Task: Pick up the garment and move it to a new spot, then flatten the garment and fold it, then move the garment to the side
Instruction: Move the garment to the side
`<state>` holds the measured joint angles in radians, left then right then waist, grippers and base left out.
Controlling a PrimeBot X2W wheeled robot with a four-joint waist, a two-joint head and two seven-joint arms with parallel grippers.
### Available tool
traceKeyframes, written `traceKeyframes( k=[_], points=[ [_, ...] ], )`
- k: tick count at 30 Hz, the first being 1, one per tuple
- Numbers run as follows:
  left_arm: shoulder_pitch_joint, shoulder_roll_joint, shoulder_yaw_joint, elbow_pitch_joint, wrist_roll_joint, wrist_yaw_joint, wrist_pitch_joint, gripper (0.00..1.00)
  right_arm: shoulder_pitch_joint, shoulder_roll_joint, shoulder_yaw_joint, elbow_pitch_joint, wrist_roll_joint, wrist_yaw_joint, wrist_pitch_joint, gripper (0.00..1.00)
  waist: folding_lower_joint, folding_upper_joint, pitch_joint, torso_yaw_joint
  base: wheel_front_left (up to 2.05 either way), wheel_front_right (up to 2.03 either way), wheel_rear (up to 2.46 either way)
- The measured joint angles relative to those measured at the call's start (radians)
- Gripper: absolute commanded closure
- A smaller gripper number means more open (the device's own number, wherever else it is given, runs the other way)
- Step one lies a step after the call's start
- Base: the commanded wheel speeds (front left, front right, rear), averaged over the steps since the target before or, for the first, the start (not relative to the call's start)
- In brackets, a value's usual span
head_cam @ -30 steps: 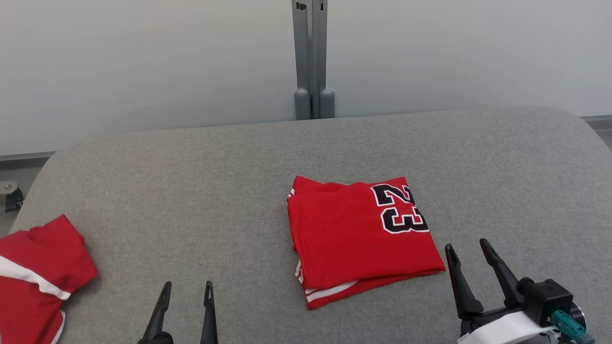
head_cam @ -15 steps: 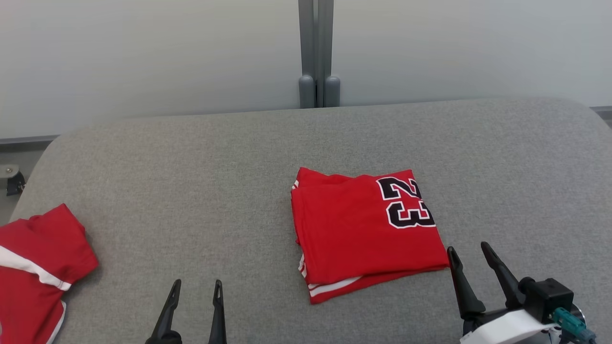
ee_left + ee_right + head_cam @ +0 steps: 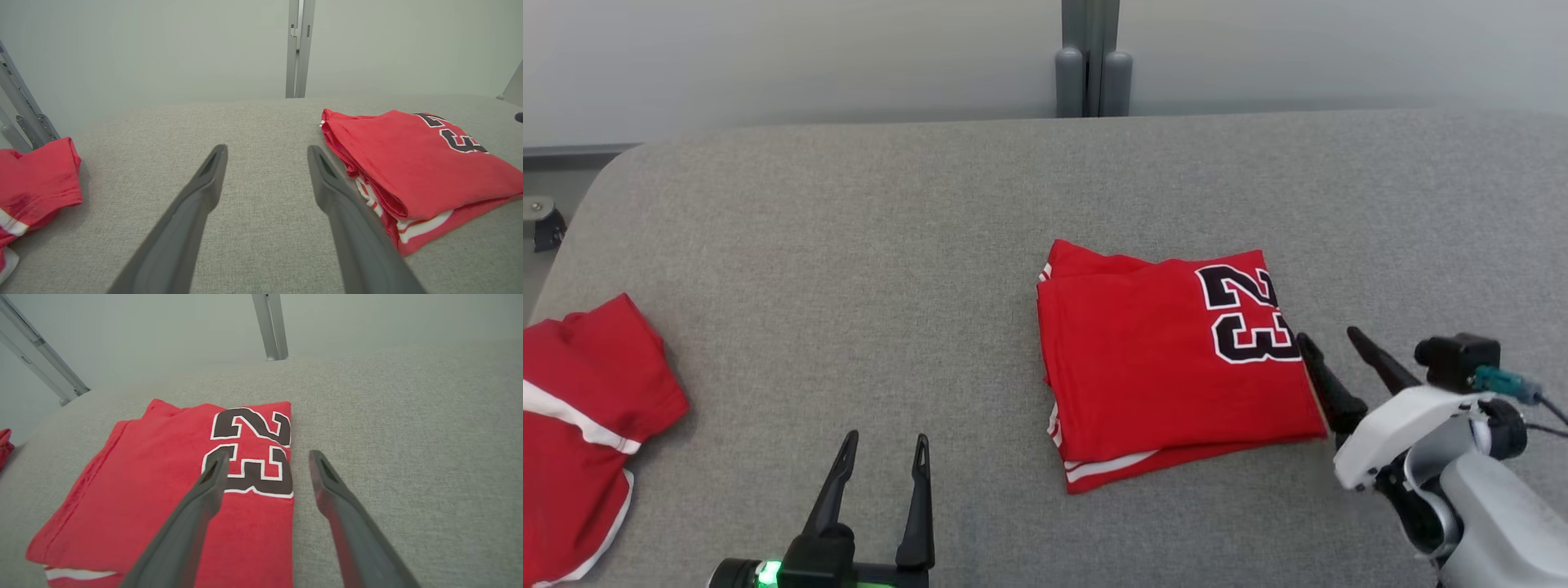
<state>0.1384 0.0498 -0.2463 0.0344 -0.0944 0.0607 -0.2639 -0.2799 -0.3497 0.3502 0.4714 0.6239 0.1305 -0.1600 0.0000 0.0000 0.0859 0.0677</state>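
Folding looks done; the move aside is left

The grey surface (image 3: 849, 245) carries the numbered garment (image 3: 1168, 359), folded square, right of centre. A striped garment (image 3: 580, 408) lies well apart at the left edge. The right hand (image 3: 1330, 335), jaws apart and empty, is at the fold's right edge, perhaps touching it. The left hand (image 3: 885, 437) is likewise open, and its path looks unobstructed.

The right gripper (image 3: 1326, 333) has moved forward beside the shirt's (image 3: 1168, 359) right edge, with one finger over it. The head view has tilted downward.
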Motion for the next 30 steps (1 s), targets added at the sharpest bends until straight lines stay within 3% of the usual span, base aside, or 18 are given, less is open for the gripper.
traceKeyframes(
  k=[7, 15, 17, 18, 24, 30],
  points=[
    [-0.043, 0.000, -0.018, 0.005, -0.009, 0.000, 0.000, 0.00, -0.141, -0.098, 0.065, 0.115, 0.106, 0.000, 0.112, 0.00, 0.0000, 0.0000, 0.067, 0.027, 0.00, 0.00, 0.00],
    [-0.079, 0.000, -0.028, 0.008, -0.016, 0.001, 0.000, 0.00, -0.210, -0.104, 0.172, 0.188, 0.149, 0.000, 0.154, 0.00, 0.0000, 0.0000, 0.136, 0.057, 0.00, 0.00, 0.00],
    [-0.086, 0.000, -0.028, 0.008, -0.015, 0.001, 0.000, 0.00, -0.222, -0.106, 0.199, 0.192, 0.157, 0.000, 0.154, 0.89, -0.0001, 0.0000, 0.150, 0.061, 0.00, 0.00, 0.00],
    [-0.089, 0.000, -0.027, 0.007, -0.014, 0.001, 0.000, 0.00, -0.231, -0.113, 0.216, 0.191, 0.157, 0.000, 0.154, 1.00, 0.0000, 0.0000, 0.157, 0.062, 0.00, 0.00, 0.00],
    [-0.106, 0.000, -0.024, -0.003, 0.000, 0.000, 0.000, 0.00, -0.287, -0.156, 0.259, 0.202, 0.156, 0.003, 0.117, 1.00, 0.0000, 0.0000, 0.196, 0.050, 0.00, 0.00, 0.00],
    [-0.165, 0.000, -0.035, -0.081, 0.013, -0.008, 0.000, 0.00, -0.397, -0.246, 0.232, 0.229, 0.148, 0.001, 0.085, 1.00, 0.0000, 0.0000, 0.257, 0.017, 0.00, 0.00, 0.00]
  ],
)
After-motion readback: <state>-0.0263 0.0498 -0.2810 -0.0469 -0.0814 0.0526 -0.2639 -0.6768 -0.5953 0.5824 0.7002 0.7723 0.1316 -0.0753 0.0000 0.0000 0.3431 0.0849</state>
